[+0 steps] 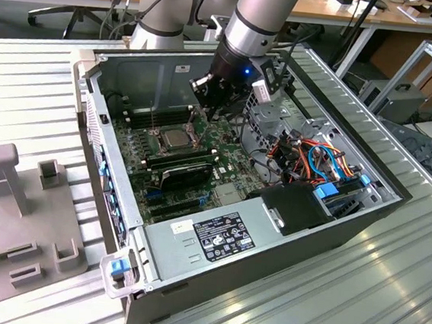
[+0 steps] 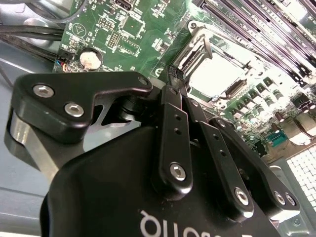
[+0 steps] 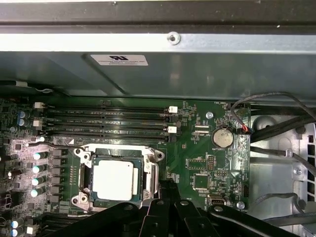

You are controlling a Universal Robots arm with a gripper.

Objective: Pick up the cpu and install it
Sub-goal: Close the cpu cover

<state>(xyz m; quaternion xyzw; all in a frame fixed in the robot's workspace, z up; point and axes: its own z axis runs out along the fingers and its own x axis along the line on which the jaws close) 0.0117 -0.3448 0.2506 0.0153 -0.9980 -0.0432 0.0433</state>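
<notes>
Claw: the black two-finger gripper (image 1: 207,92) on the grey arm hangs inside the open black computer case (image 1: 349,213), above the green motherboard (image 1: 145,144). In the second wrist view its fingers (image 2: 174,84) come together at the tips, with no visible gap and nothing between them (the linkage bars sit folded in tight).

Claw contact: in the first wrist view the fingertips (image 3: 165,190) hover just beside the socket's edge, at about 4 o'clock from the chip; whether they touch the frame cannot be told.

CPU: the small flat square chip with the dull silver-grey metal top (image 3: 114,179) lies flat in the dark square socket with the shiny metal frame (image 3: 150,170), which stands open around it. In the exterior view the chip (image 1: 174,137) sits at about 8 o'clock from the claw, near but apart.

Memory: long black slots (image 3: 106,123) run at 12 o'clock of the socket in the first wrist view.

Battery: a round silver coin cell (image 3: 222,137) lies at about 2 o'clock from the chip.
</notes>
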